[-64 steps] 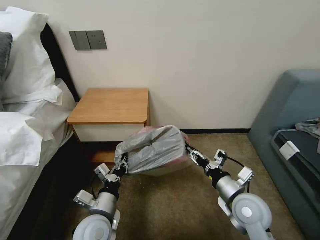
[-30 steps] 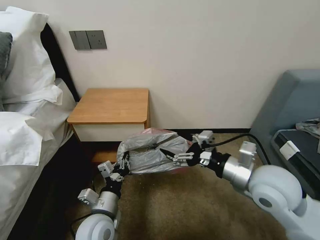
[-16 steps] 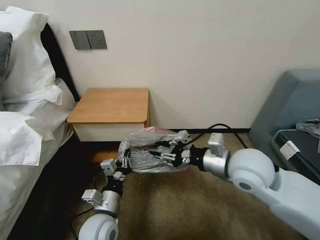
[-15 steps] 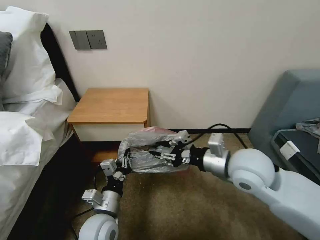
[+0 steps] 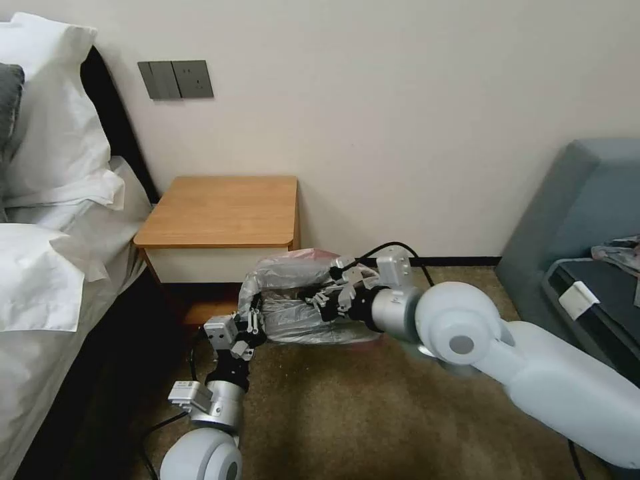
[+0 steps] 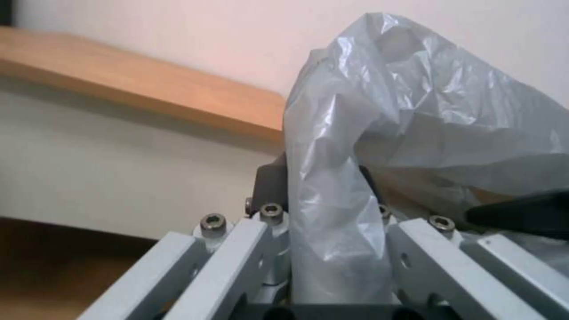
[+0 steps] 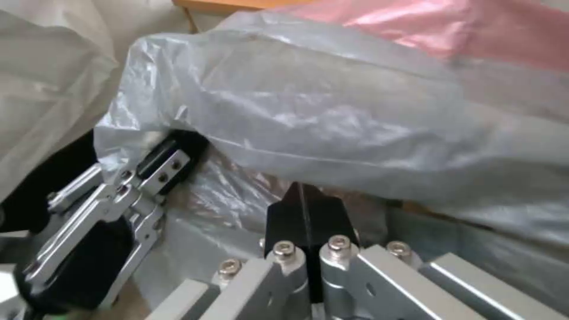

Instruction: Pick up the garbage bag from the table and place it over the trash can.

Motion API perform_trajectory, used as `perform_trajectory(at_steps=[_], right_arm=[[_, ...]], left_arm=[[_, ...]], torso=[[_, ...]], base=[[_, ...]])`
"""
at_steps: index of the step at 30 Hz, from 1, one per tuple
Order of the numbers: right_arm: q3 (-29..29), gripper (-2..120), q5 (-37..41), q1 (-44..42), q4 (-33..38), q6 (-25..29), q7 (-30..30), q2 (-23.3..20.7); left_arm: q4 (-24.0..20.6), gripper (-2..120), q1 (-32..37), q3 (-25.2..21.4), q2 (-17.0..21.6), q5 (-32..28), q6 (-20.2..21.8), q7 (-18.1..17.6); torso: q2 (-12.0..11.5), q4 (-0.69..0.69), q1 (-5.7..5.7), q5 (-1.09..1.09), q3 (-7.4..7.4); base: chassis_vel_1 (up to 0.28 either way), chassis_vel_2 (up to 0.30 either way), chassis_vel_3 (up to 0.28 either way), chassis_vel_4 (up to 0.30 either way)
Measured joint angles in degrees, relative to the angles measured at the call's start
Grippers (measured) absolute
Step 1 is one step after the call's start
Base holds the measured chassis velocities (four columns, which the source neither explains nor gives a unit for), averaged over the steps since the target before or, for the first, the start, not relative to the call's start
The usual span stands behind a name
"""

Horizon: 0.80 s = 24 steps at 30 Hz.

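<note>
Swung leftward since the earlier frame, the right gripper [image 5: 320,303] now lies against the garbage bag [image 5: 293,277], fingers closed empty. Left gripper [image 5: 252,327] grips the bag's left edge. Seating over the trash can, seemingly beneath, is underway; pressing down follows.

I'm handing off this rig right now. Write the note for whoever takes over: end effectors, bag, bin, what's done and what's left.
Left end effector: shut on the bag at its left edge, low beside the table.
Right end effector: shut, fingertips together, reaching into the front of the bag; whether plastic is pinched, cannot tell.
Bag: off the table, draped over the bin on the carpet right of the table; pink rim at the far side. The bin is covered by plastic.
Done: pickup, bag brought over the bin.
Left: seat the rim around the bin, release.
</note>
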Motion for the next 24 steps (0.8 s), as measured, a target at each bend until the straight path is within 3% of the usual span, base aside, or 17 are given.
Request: perform_trajectory(at_steps=[9,17,24], right_arm=[[-8.66,0,-1.86,6.8,-2.68,-0.44,3.32,1.69],[-14.95,0,-2.56,12.19,-4.91,-0.44,2.57,1.47],[-19.29,0,-7.66,14.78,-6.18,-0.45,-0.98,1.18]], left_arm=[[-0.99,7,-0.04,0.06,0.15,2.55,0.72,1.03],[-3.39,7,-0.19,-0.83,0.77,1.3,5.79,2.25],[-5.3,7,-0.24,-1.34,1.5,-0.09,10.87,3.08]], torso=[[0.0,0.0,0.0,0.01,0.0],[0.0,0.0,0.0,0.0,0.0],[0.0,0.0,0.0,0.0,0.0]], base=[[0.0,0.0,0.0,0.0],[0.0,0.0,0.0,0.0],[0.0,0.0,0.0,0.0]])
